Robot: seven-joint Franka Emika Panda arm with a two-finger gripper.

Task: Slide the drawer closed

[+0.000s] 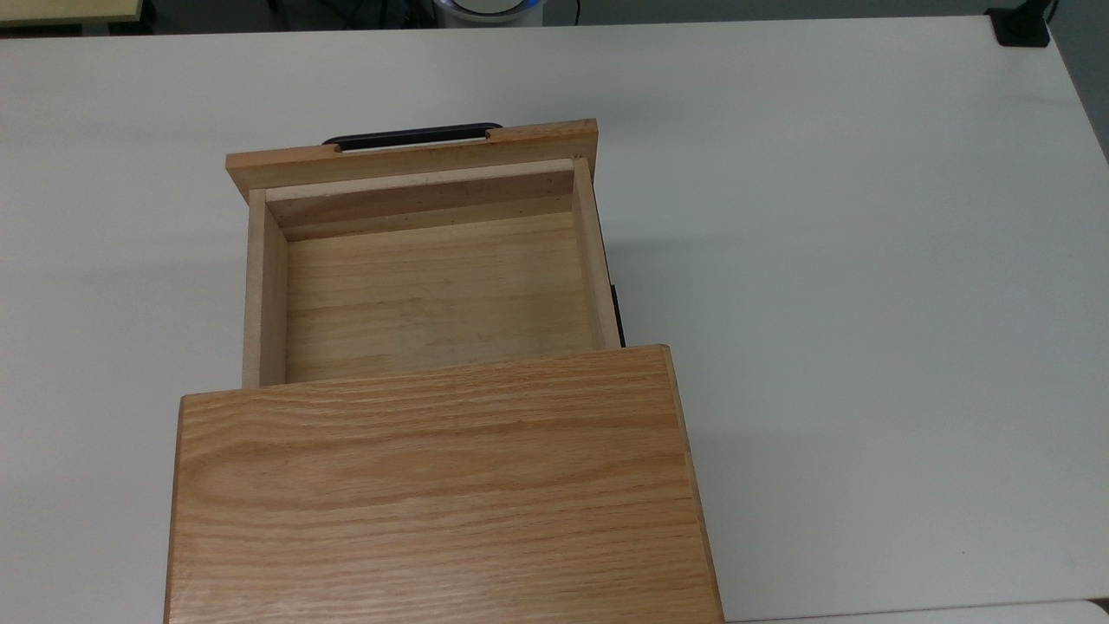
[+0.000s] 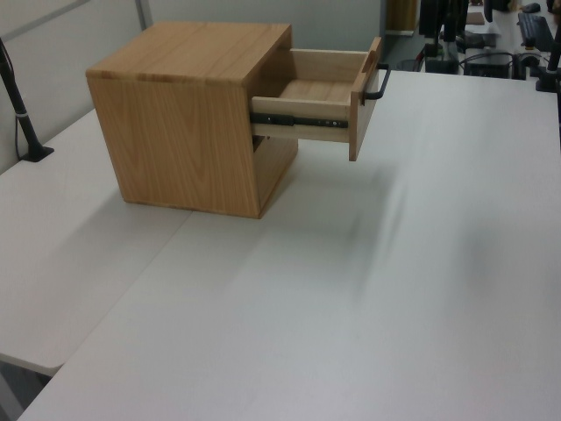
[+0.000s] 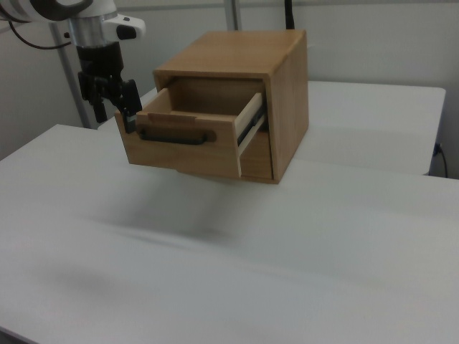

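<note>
I see the drawer point(image 1: 433, 286) pulled well out of the oak cabinet point(image 1: 433, 485), which sits on the white counter point(image 1: 866, 260). In the top view the drawer's open box shows a bare wooden floor and pale inner walls, with nothing lying inside. Its wider front panel faces the top view's upper edge, and the long black bar handle point(image 1: 412, 136) runs along that panel's outer face. In the left view the drawer point(image 2: 320, 105) juts toward the left view's right, hanging above the counter on a dark slide rail point(image 2: 294, 119) along its side.

In the right view the pincer point(image 3: 122, 104) overlaps the front panel's end on the right view's left, but hangs well above and out in front of the drawer. Its fingers are spread, and it does not touch the panel.

A black clamp point(image 1: 1021, 26) sits at the counter's far corner, well apart from the cabinet.
</note>
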